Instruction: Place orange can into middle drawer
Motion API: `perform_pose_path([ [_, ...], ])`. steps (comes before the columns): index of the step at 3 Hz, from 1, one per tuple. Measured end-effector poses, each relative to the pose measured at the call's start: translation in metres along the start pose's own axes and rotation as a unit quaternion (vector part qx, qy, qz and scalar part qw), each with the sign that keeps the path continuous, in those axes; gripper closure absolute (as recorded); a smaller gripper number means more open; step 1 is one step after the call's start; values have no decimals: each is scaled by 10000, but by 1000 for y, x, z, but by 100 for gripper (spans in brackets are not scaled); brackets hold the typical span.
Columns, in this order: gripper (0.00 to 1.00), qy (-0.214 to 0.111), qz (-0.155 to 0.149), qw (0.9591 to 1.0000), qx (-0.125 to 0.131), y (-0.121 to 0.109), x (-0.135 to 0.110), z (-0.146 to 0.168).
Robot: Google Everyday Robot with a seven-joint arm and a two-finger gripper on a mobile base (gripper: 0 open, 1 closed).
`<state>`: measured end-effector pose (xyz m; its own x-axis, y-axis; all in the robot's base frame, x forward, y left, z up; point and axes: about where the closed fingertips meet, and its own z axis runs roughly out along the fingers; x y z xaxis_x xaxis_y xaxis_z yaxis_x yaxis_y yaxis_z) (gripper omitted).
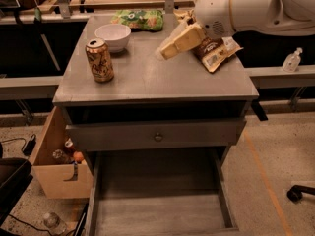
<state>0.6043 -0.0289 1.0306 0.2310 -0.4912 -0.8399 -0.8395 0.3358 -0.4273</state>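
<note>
— Where does the drawer (157,213) stand?
— Nearest us, pulled out below the front edge of the table (162,80).
— And the can (100,60)?
— Upright by the left edge, long axis vertical, just in front of the bowl (112,35).
— The pincer (170,47)?
— Over the middle, nearer the back edge. The can lies leftward and slightly frontward of it, well apart. Its fingers are apart.

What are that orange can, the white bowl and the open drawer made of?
The orange can looks like thin metal: shiny silver top, printed wall. The white bowl is smooth, plastic or ceramic; I cannot tell. The open drawer seems grey-stained wood, with plank lines on its bottom. The gripper, above the cabinet top and apart from the can, looks like cream plastic.
</note>
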Motion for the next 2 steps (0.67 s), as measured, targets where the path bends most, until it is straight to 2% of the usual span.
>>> perform_pose_path([
  [2, 0, 16, 39, 10000, 61, 2, 3, 5],
])
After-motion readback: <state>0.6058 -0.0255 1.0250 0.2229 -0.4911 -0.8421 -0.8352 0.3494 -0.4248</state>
